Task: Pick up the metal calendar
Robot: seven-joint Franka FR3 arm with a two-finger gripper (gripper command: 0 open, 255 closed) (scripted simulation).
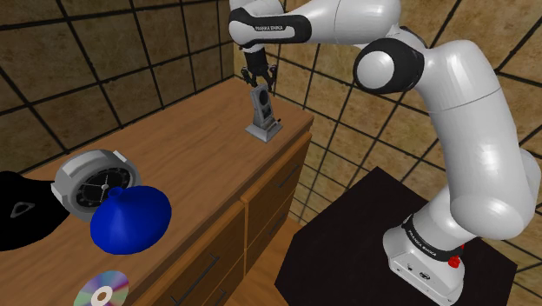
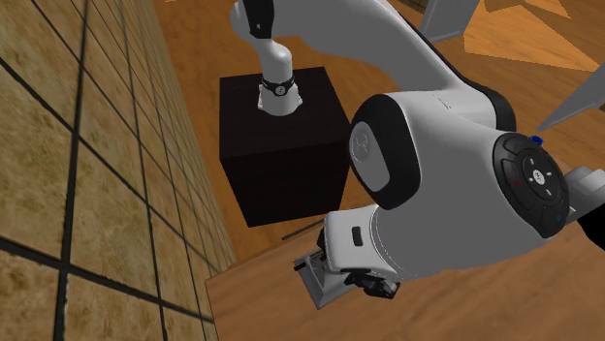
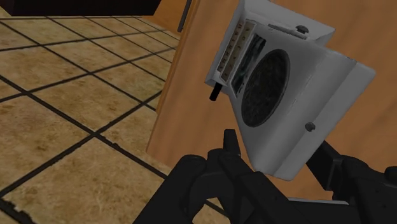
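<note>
On wooden dresser top (image 1: 191,130), toward twelve o'clock in shoulder view, found grey calendar (image 1: 263,115) upright near edge. Saw gripper (image 1: 260,84) spread astride its top, unclamped. Judged it stiff, slick, light; favoured pinching flat faces.

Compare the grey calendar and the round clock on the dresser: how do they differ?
The calendar is boxy and stands upright at the dresser's end near the arm; the clock is round, with a dark face. The calendar is right under the hand; the clock sits far from it, behind a blue object. Both are grey and rest on the wooden top.
</note>
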